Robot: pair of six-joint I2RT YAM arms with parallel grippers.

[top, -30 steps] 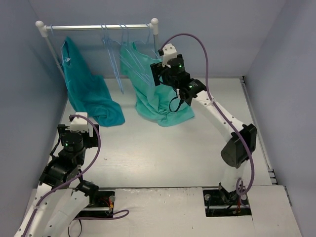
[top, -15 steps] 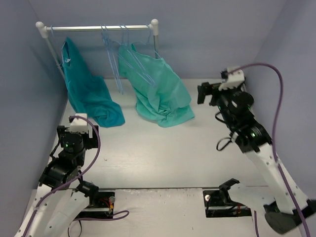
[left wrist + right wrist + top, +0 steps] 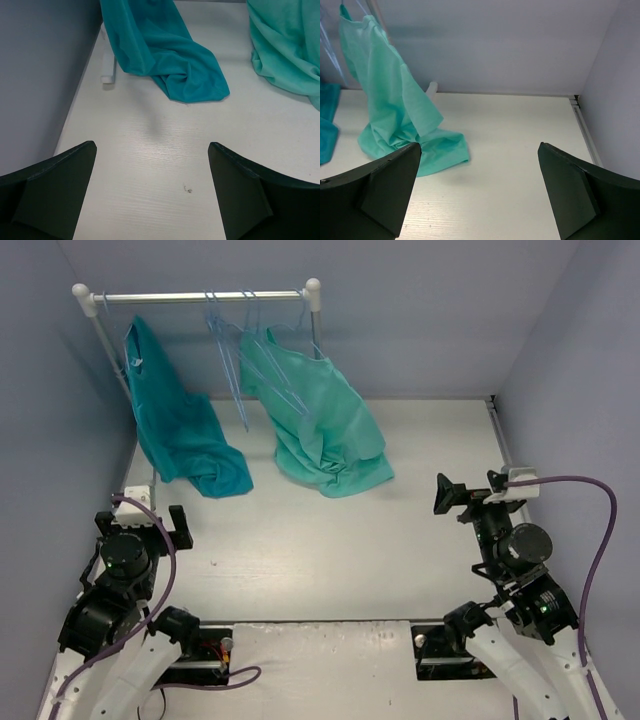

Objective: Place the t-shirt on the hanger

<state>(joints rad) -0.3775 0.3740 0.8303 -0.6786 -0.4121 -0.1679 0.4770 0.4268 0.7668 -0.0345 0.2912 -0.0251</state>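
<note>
The mint-teal t-shirt (image 3: 325,430) hangs from the rail on a pale-blue hanger (image 3: 283,388). Its lower part is bunched on the table. It also shows in the right wrist view (image 3: 390,105) and at the top right of the left wrist view (image 3: 285,50). My right gripper (image 3: 468,492) is open and empty over the table's right side, well away from the shirt; the right wrist view shows it the same way (image 3: 480,195). My left gripper (image 3: 140,523) is open and empty at the near left, and in the left wrist view (image 3: 152,195) only bare table lies between its jaws.
A white-and-metal clothes rail (image 3: 200,295) stands at the back. A darker turquoise garment (image 3: 175,435) hangs at its left end, its hem on the table (image 3: 170,65). Spare pale-blue hangers (image 3: 228,350) hang at mid rail. Grey-blue walls close in on three sides.
My right arm has let go of the t-shirt at the rail and swung back to the near right. My left arm has drawn back slightly toward its base.
</note>
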